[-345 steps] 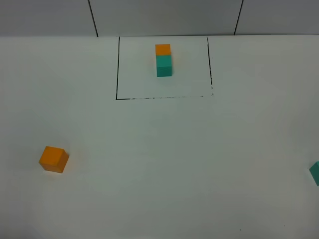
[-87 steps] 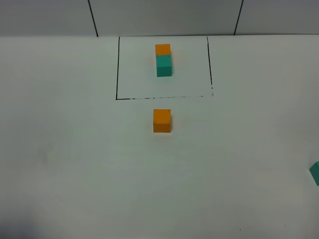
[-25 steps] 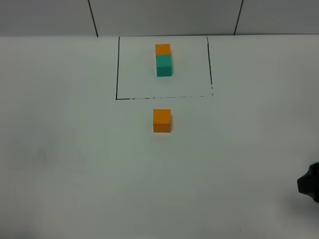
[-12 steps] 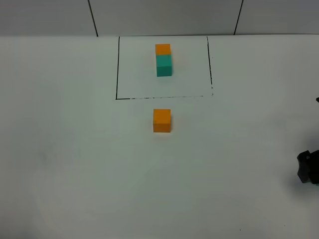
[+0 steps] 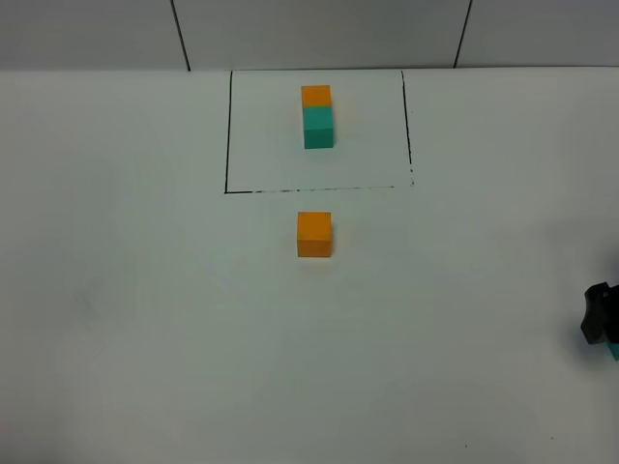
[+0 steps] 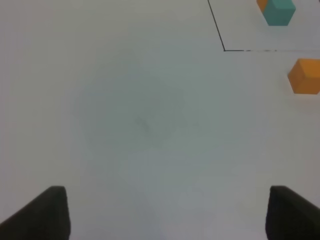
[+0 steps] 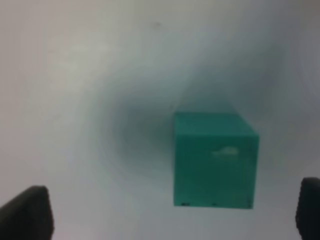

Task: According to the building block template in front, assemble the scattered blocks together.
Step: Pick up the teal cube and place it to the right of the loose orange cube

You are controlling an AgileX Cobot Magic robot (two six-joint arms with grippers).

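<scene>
**Bench stock: template and two loose cubes**

Exterior high: building block template [image 5: 317, 116], orange joined to teal-green, inside black outline [image 5: 228, 135] at far side of bench [image 5: 145, 338]. Orange cube [image 5: 314, 235] just outside outline's near line. Right fingers [image 5: 600, 314] at right edge, above sliver of teal-green cube [image 5: 615, 350].

Left wrist: left fingers [image 6: 40, 215] spread wide, holding nothing, over bare bench.

Right wrist: right fingers spread wide, with teal-green cube [image 7: 215, 160] flat on bench between tips, untouched.

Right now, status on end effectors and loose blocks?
Left end effector open, empty. Right end effector open above teal cube, no grip yet. Orange cube sits alone just outside template frame. Nothing seen blocking.
</scene>
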